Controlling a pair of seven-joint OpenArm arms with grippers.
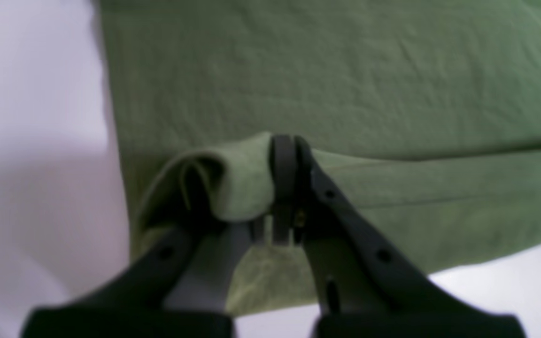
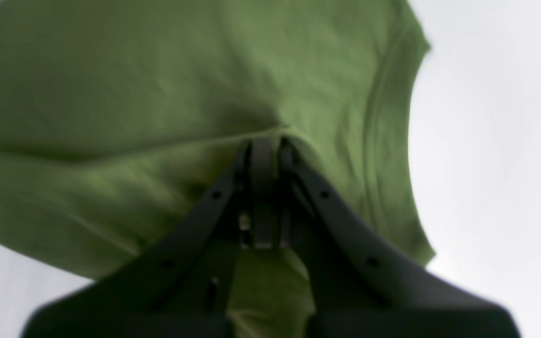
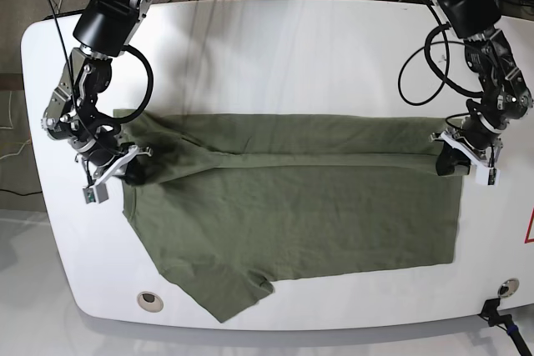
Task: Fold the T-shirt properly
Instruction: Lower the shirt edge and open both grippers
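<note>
Currently the T-shirt (image 3: 292, 214) lies across the middle of the white desk (image 3: 275, 47), far edge folded over toward the near side as a long band. Left pincer (image 3: 450, 158) at the scene's right end of that band, pressed together on a bunched fold of cloth (image 1: 233, 183). Right pincer (image 3: 133, 167) at the scene's left end, pinching cloth too. One sleeve (image 3: 221, 289) sticks out near-left, flat on the desk.

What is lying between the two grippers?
In the base view, only the T-shirt: its folded-over edge stretches from the right gripper to the left gripper.
</note>
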